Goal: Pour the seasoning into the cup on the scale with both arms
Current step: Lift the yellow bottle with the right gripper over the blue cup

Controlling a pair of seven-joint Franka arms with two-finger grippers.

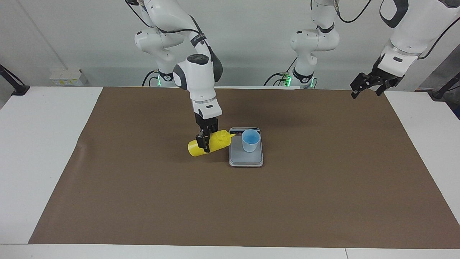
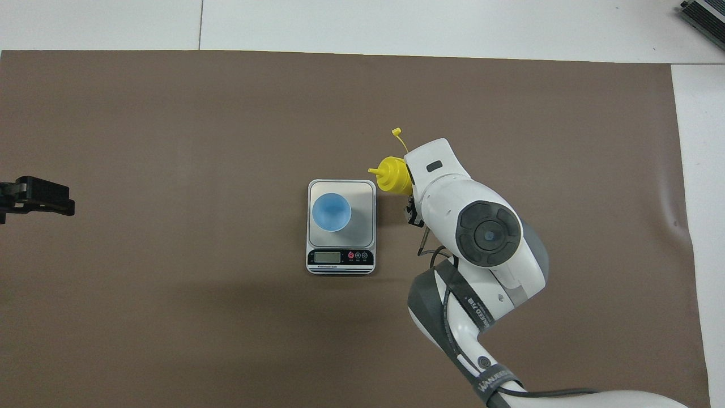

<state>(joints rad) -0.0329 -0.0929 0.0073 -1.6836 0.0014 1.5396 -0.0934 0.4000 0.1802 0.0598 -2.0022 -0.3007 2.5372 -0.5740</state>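
Observation:
The seasoning (image 1: 220, 139), a yellow squeeze bottle, hangs tipped on its side well above the mat, with my right gripper (image 1: 205, 143) shut on its body from above. Its nozzle points at the cup and ends over the scale's edge, short of the cup's rim. From overhead only the bottle's nozzle end (image 2: 393, 175) and cap strap show; the arm covers the rest and the gripper. The light-blue cup (image 1: 250, 140) (image 2: 331, 211) stands upright on the silver scale (image 1: 245, 159) (image 2: 362, 195). My left gripper (image 1: 366, 92) (image 2: 37, 196) waits open, raised over the mat's edge at the left arm's end.
A brown mat (image 1: 287, 201) covers the white table (image 1: 43, 144). The scale's display strip (image 2: 340, 258) faces the robots. A small white box (image 1: 66, 77) sits at the table's edge nearest the robots, at the right arm's end.

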